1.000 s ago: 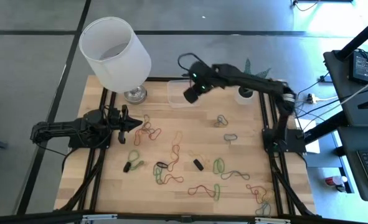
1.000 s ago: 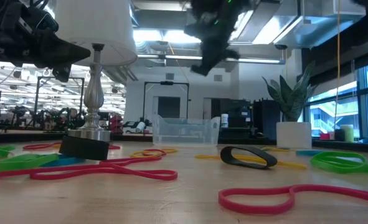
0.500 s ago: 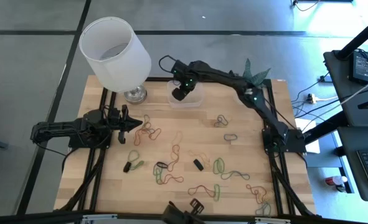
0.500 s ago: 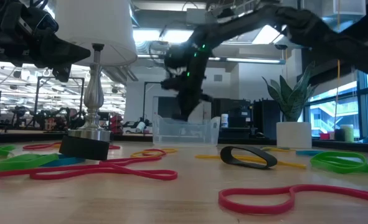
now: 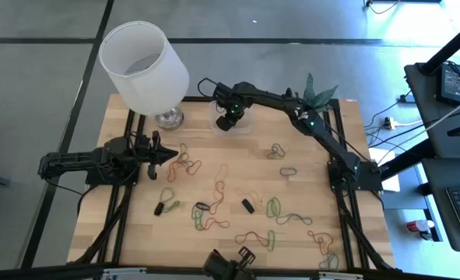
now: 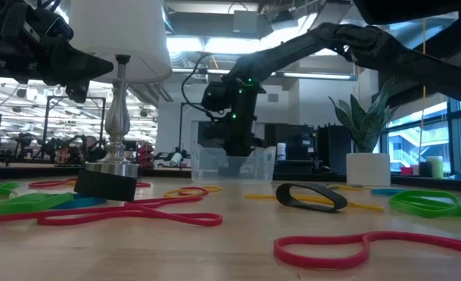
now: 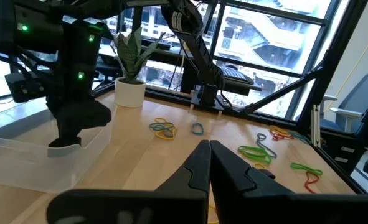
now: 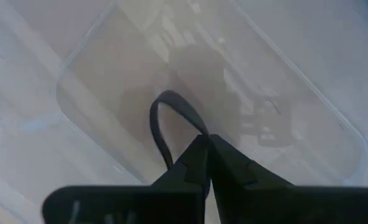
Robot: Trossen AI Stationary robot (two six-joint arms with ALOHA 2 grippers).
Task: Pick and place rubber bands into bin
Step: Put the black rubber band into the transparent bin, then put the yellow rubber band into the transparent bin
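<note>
Placing step: right gripper (image 8: 205, 146) clamped on a black rubber band (image 8: 165, 124) over the bin (image 5: 244, 123) upper centre; next, release; left gripper (image 7: 208, 152) closed, idle.

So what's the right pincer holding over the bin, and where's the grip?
The right pincer pinches a black rubber band by one end; its loop hangs free inside the bin.

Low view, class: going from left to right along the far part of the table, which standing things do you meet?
Lamp → clear bin, with the right claw lowered into it → white plant pot.
</note>
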